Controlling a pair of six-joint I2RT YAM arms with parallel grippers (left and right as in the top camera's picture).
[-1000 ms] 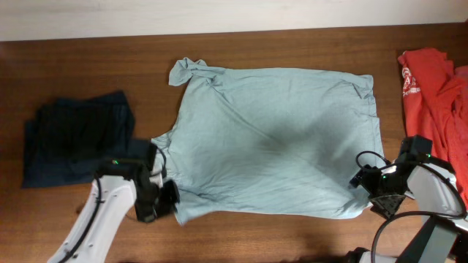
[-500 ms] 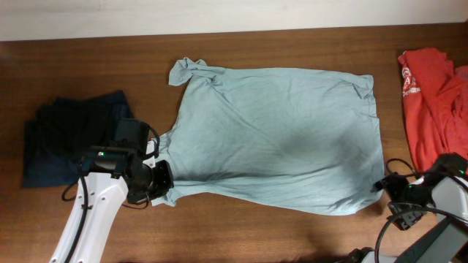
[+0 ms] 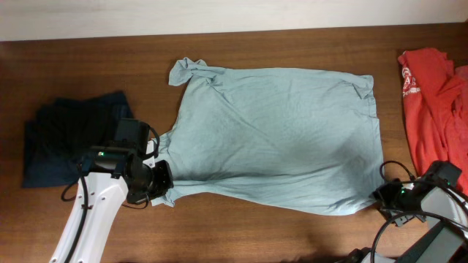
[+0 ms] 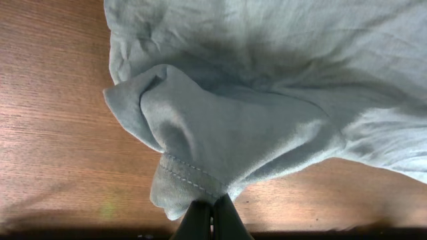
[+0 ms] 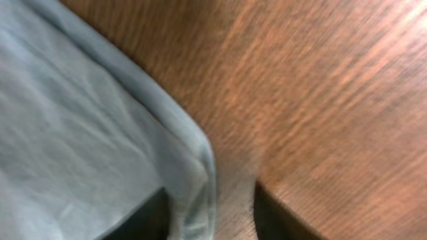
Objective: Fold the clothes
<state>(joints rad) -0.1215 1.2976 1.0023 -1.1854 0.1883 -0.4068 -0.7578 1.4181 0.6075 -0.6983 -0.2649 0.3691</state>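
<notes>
**Robot workstation, probably a laboratory.** I work at a bare, brown wood-grain table [image 3: 88, 73] backed by a plain pale wall [image 3: 219, 14]. My two white arms [image 3: 91, 219] trail exposed black cables [image 3: 382, 232], and clothes [image 3: 278, 139] lie spread on the table.

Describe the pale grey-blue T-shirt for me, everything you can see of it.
The T-shirt is pale grey-blue, a soft thin knit by its look. It is spread flat and lightly wrinkled on the brown wooden table, its far left corner bunched. The left gripper is shut on a stitched edge at the near left corner, where a fold stands raised. At the near right corner the right gripper straddles the edge, jaws apart. It lies apart from the navy garment and the red shirt.
</notes>
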